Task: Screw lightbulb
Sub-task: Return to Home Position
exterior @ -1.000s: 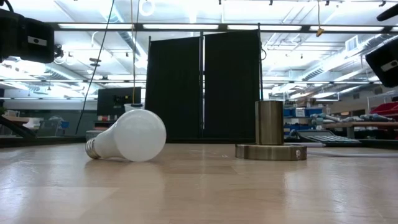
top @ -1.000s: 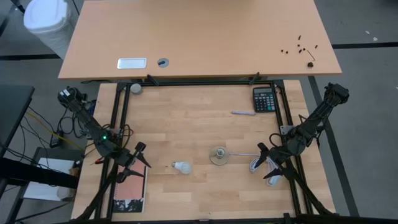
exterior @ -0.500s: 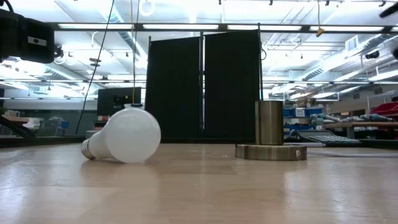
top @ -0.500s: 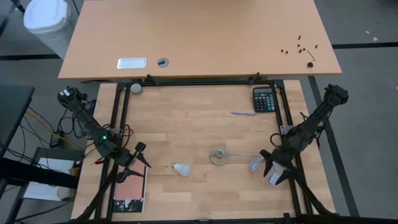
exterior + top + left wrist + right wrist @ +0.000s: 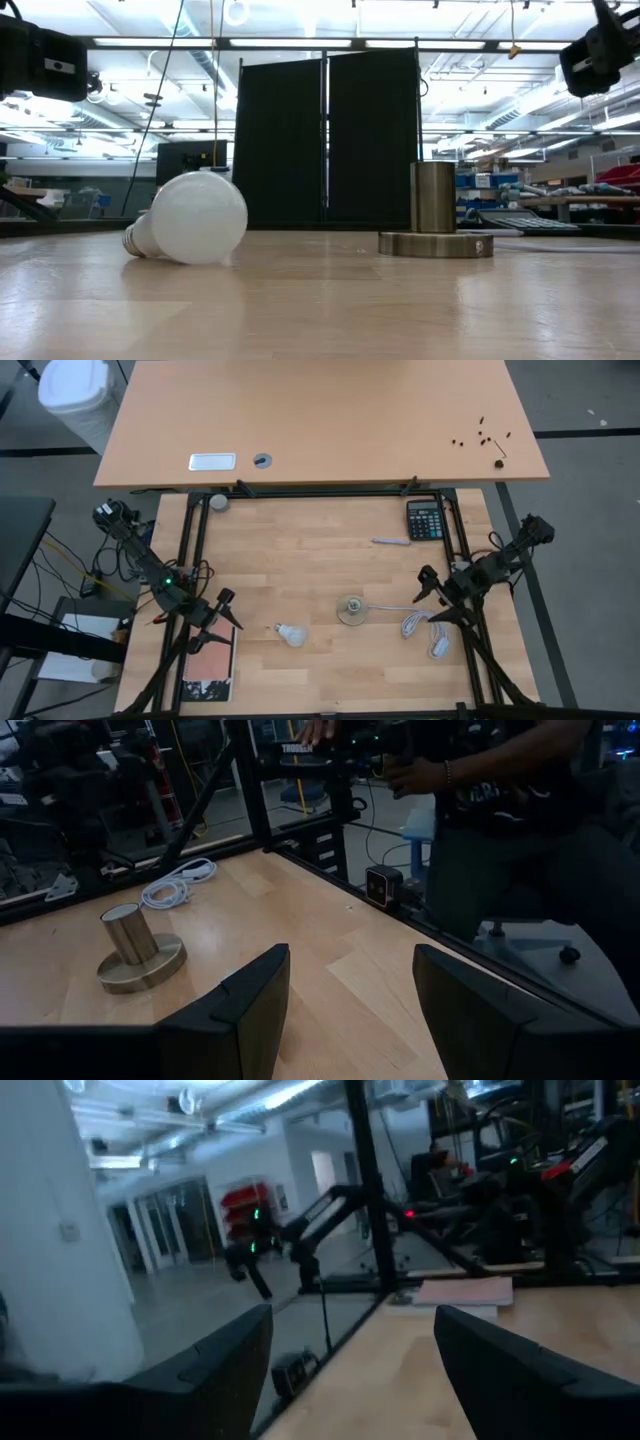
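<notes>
— The wooden table [image 5: 300,570] in this big workshop hall, what lies on it?

— Near the middle lies the lightbulb [image 5: 291,633], on its side, with the screw base turned toward my left arm's side. Near it, but apart from it, stands a brass lamp base [image 5: 351,609]. Its white cord [image 5: 412,622] runs toward my right arm. In the far right corner I see a calculator [image 5: 424,519], and near it a pen [image 5: 390,541].

— And your grippers, where are they?

— My left gripper [image 5: 230,610] hangs at the left side of the table, near a reddish booklet [image 5: 210,665]. Its fingers [image 5: 255,1010] are about half open, and it is apart from the lightbulb. My right gripper [image 5: 430,594] is at the right side, near the coiled end of the cord. Its fingers [image 5: 230,1370] are spread wider.

— What touches the lightbulb?

— Only the table. From table height, it rests in front of tall black panels [image 5: 325,140].

— Is somebody in the room?

— A person [image 5: 510,810] in dark clothes sits just beside the table's edge. My left wrist camera sees them.
</notes>
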Controlling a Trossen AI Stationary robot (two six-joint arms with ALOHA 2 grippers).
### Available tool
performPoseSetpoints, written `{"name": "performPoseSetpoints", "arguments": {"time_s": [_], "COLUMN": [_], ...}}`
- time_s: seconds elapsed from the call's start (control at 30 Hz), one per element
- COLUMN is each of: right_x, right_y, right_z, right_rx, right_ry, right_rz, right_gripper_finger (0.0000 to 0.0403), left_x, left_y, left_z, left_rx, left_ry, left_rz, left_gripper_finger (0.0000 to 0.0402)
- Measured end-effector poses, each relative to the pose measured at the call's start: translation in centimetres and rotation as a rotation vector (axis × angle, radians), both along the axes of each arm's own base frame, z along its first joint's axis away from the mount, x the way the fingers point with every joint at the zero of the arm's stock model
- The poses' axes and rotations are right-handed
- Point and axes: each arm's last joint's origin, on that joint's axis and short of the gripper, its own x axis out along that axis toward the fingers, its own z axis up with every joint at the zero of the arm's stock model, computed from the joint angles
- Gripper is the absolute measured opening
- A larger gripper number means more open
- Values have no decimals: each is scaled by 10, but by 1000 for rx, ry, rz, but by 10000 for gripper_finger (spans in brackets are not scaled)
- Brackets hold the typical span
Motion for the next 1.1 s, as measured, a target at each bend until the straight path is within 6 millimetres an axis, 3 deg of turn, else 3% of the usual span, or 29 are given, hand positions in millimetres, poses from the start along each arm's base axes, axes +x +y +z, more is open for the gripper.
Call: {"name": "performPoseSetpoints", "arguments": {"time_s": [0.07, 0.33, 0.63, 1.1], "right_x": [0, -2, 4, 6], "right_y": [-3, -11, -18, -24], "right_z": [1, 1, -13, -12], "right_rx": [43, -52, -162, -153], "right_ry": [4, -62, 56, 54], "right_rz": [-16, -88, -195, -251], "right_gripper_finger": [288, 288, 288, 288], "left_x": [0, 0, 0, 0], "left_y": [0, 0, 0, 0], "left_z": [0, 2, 1, 2], "left_rx": [0, -14, -12, -16], "left_ry": [0, -12, -10, -14], "left_rz": [-1, 0, 0, 0], "left_gripper_finger": [219, 219, 219, 219]}}
